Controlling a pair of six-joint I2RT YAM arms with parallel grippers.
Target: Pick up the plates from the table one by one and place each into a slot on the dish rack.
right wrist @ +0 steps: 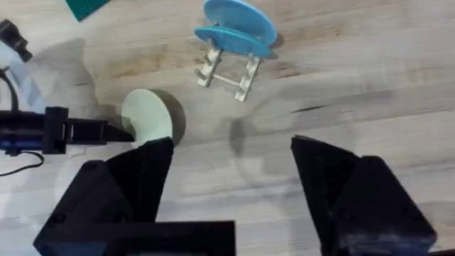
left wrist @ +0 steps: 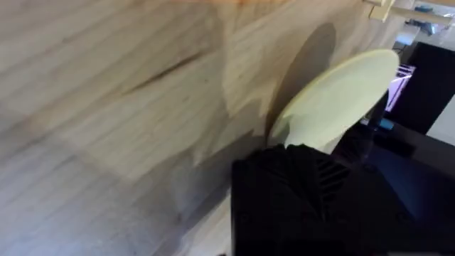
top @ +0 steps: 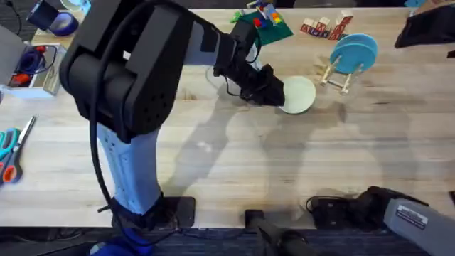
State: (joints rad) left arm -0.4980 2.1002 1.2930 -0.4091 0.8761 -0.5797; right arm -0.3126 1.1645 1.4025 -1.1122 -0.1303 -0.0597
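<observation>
A light wooden table is stretching across the scene. The left gripper is clamping the pale yellow-green plate, seemingly lifted, with the dish rack lying just beyond to its right. The right gripper is resting spread open, farther away.

We read lab bench: plank table, scissors at its left edge, toy blocks far side.
</observation>
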